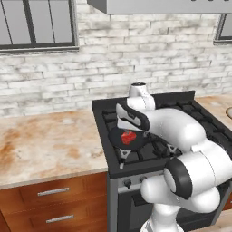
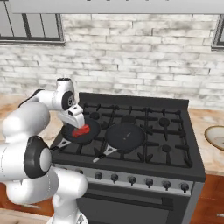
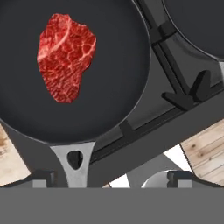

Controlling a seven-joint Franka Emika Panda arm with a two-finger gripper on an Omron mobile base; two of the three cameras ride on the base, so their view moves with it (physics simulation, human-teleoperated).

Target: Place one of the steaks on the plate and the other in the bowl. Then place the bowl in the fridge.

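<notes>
A deep red steak (image 3: 65, 61) lies in a black frying pan (image 3: 109, 87) on the stove's front left burner. The same steak (image 2: 81, 130) (image 1: 129, 137) shows under the hand in both base views. My gripper (image 3: 111, 178) hangs just above the pan's handle end, open, with nothing between its fingertips (image 3: 41, 178). It sits nearer the pan's handle than the meat. A tan bowl (image 2: 215, 136) with a pale rim rests on the counter right of the stove. The other steak, the plate and the fridge are out of view.
A second black pan (image 2: 125, 136) sits on the middle of the stove (image 2: 175, 144), its handle pointing to the front. Raised grates cover the burners. A marbled counter (image 1: 45, 140) runs to the left over wooden drawers. A brick wall stands behind.
</notes>
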